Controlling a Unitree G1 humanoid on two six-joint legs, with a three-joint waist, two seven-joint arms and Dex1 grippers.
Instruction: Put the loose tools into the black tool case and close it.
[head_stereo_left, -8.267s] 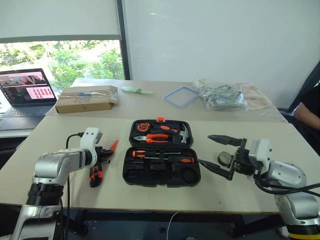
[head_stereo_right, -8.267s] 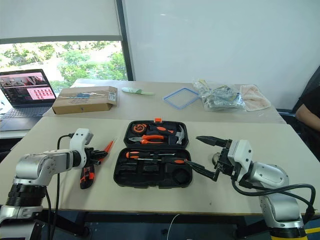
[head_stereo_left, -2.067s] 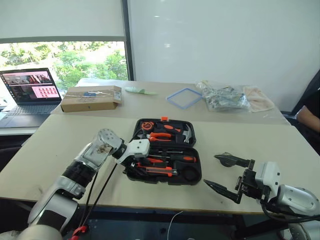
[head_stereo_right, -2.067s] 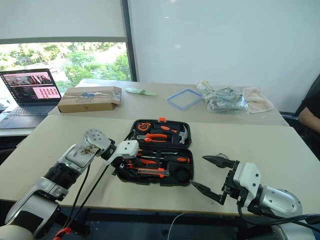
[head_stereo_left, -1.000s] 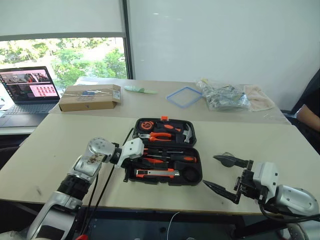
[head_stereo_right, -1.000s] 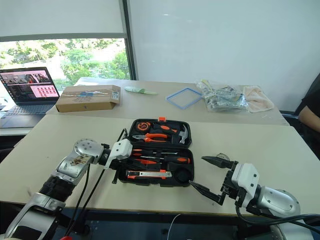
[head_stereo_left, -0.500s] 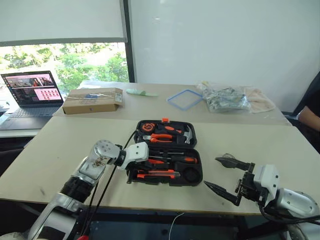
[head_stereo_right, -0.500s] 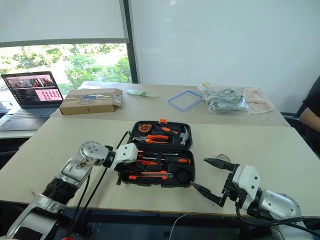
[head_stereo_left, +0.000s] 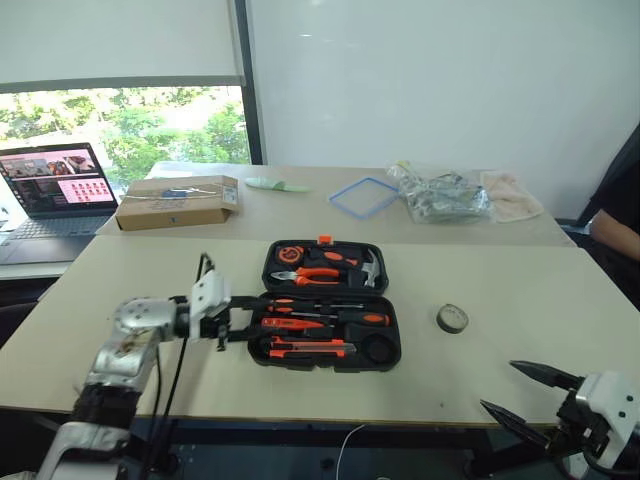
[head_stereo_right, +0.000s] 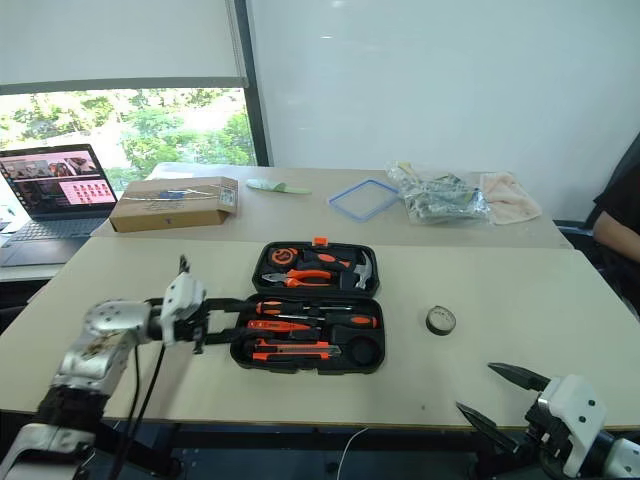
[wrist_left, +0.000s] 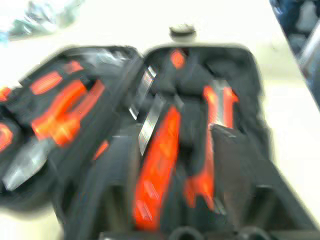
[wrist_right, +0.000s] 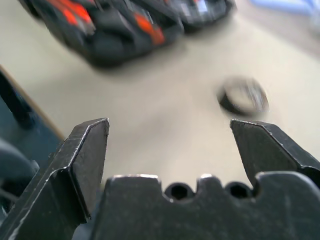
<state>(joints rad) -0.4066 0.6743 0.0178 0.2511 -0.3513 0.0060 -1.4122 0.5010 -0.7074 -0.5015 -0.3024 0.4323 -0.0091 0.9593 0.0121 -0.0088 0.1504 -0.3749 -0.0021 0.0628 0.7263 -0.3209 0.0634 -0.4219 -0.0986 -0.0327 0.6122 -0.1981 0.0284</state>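
Beige tabletops (head_stereo_left: 120, 270) filled the room beneath a white wall and a window, seen from the left eye. The open black tool case (head_stereo_left: 322, 318) lay at the centre of the near table, orange-handled tools in its slots, among them a screwdriver (head_stereo_left: 330, 319) and a utility knife (head_stereo_left: 305, 348). The left gripper (head_stereo_left: 240, 318) hovered at the case's left edge, its fingers parted and holding nothing. A small grey tape roll (head_stereo_left: 452, 318) lay loose on the table, well to the right of the case.

From the right eye, the right gripper (head_stereo_right: 493, 391) hung at the table's near right corner, fingers spread wide and empty, apart from the roll. A cardboard box (head_stereo_right: 164, 204) sat on the far table and a laptop on a separate surface to its left.

The left wrist view looked into the case (wrist_left: 165, 150), blurred, with the knife (wrist_left: 157, 165) in its tray.

The right wrist view showed both wide-set fingers (wrist_right: 82, 155), with the tape roll (wrist_right: 243, 96) beyond it and the case (wrist_right: 125, 25) farther off.
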